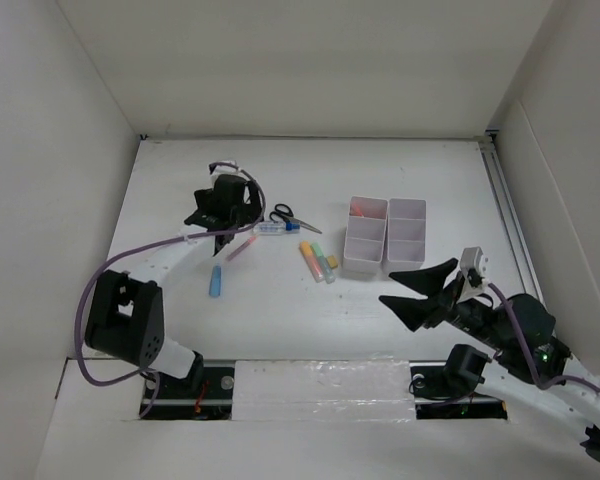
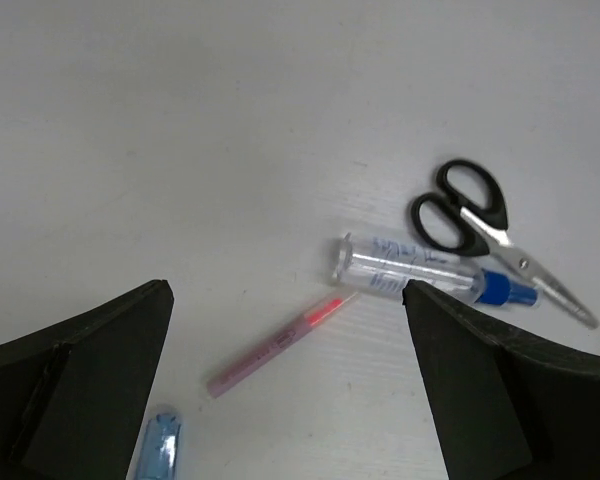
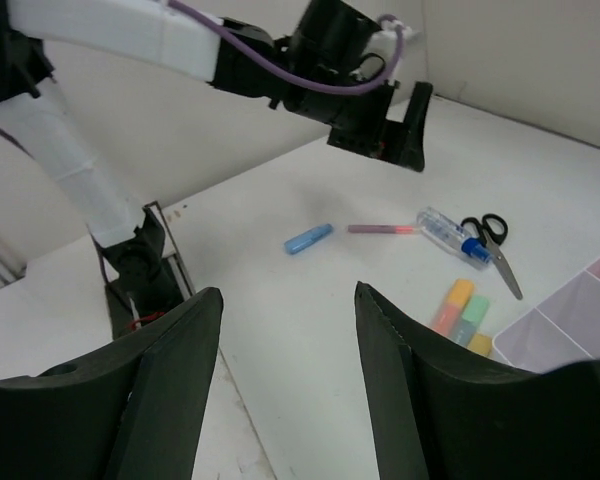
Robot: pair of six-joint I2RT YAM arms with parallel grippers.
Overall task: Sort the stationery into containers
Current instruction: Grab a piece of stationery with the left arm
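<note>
My left gripper (image 1: 223, 225) hangs open over the left part of the table. Below and between its fingers lies a thin red pen (image 2: 280, 343). A white blue-capped tube (image 2: 410, 268) and black-handled scissors (image 2: 480, 215) lie just beyond it. A light blue marker (image 1: 216, 281) lies nearer the arm bases. Orange and green highlighters and a small yellow block (image 1: 317, 262) rest side by side left of the white organiser (image 1: 385, 235). My right gripper (image 1: 395, 290) hovers open and empty near the organiser's front, apart from everything.
A red or pink item (image 1: 360, 208) sits in the organiser's far left compartment. White walls enclose the table on three sides. The left arm's purple cable (image 1: 130, 255) loops over the near left table.
</note>
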